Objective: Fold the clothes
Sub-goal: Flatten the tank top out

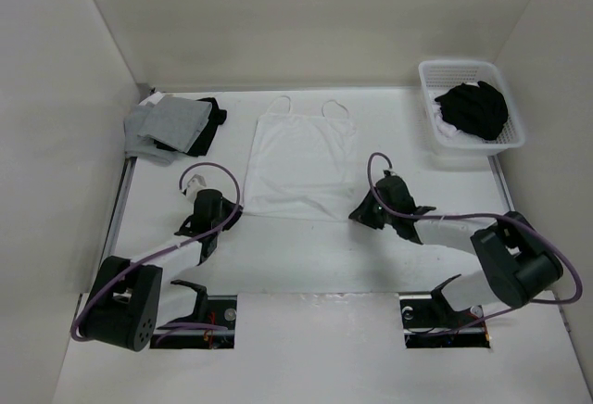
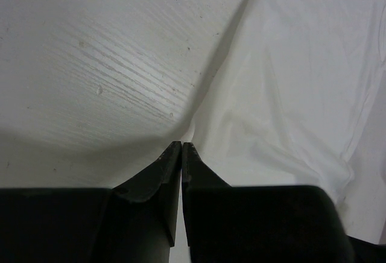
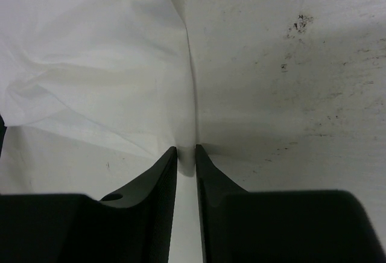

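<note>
Top external view showed the thin white sleeveless fabric tank top [image 1: 301, 158] lying flat at the middle of the white counter [image 1: 306, 265], straps at the far end and hem nearest the arms. The left gripper [image 2: 181, 146] was at the near-left hem corner, clenched. A sliver of white cloth was pinched at its tips and a tension crease ran away from them. The right gripper [image 3: 186, 149] was at the near-right hem corner, its jaws narrowly apart astride the cloth edge. Whether that grip had been made could not be told.

Judgement: the step in hand was securing both hem corners for a fold toward the straps. To do it well, the right side should be confirmed tight before any lift, and both layers should be caught. The two corners should then rise together and level, travelling straight to the far end so the hem lands square on the shoulder line. An uneven pull would likely skew the thin fabric.
</note>
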